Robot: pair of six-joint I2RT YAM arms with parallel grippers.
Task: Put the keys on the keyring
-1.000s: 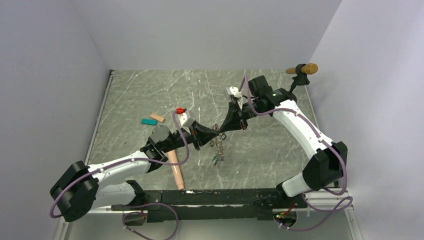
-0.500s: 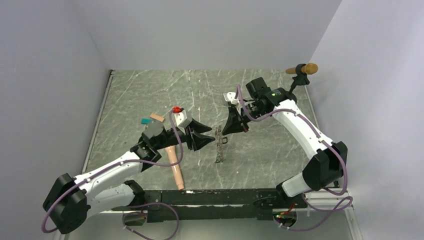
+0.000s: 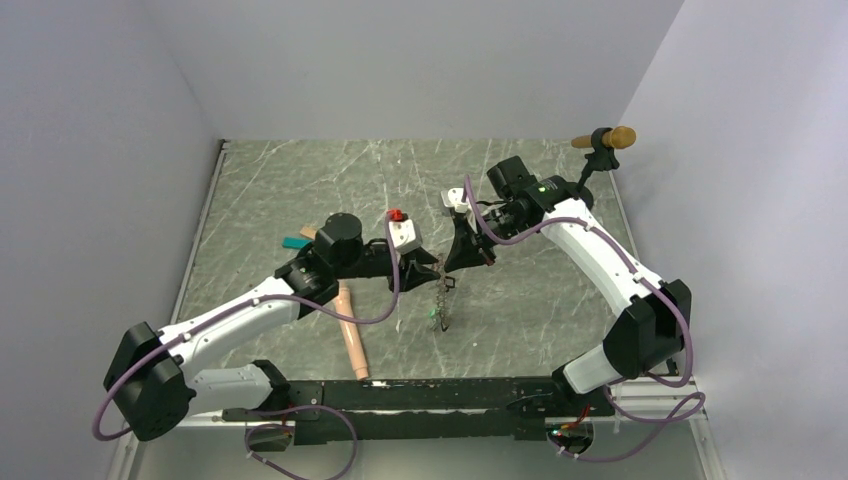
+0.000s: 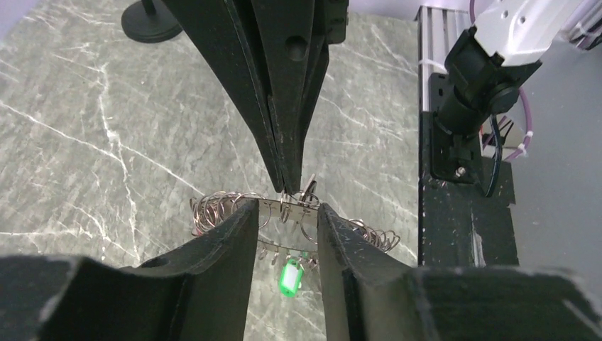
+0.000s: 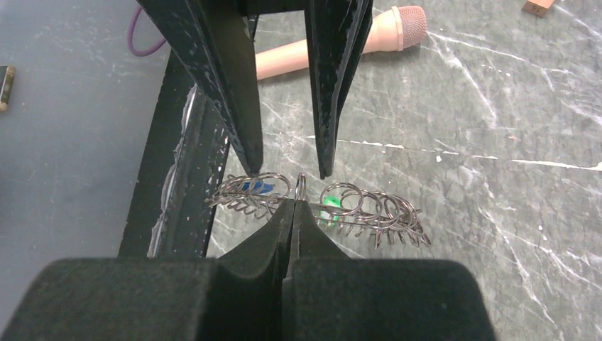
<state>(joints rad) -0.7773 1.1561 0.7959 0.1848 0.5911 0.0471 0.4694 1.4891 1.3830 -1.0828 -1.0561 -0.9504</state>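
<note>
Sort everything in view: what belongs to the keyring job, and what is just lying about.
Job in hand:
keyring
green key
blue key
right end effector, shut on the keyring
left end effector, open around it

Lying about:
peach cylinder
teal block
tan block

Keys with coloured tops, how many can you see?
2. A green key dangles below the keyring, and a blue key peeks out behind its loops in the right wrist view. More may be hidden among the loops.

Shiny metal keyring (image 5: 369, 206), matt marbled table (image 5: 497, 142)
</note>
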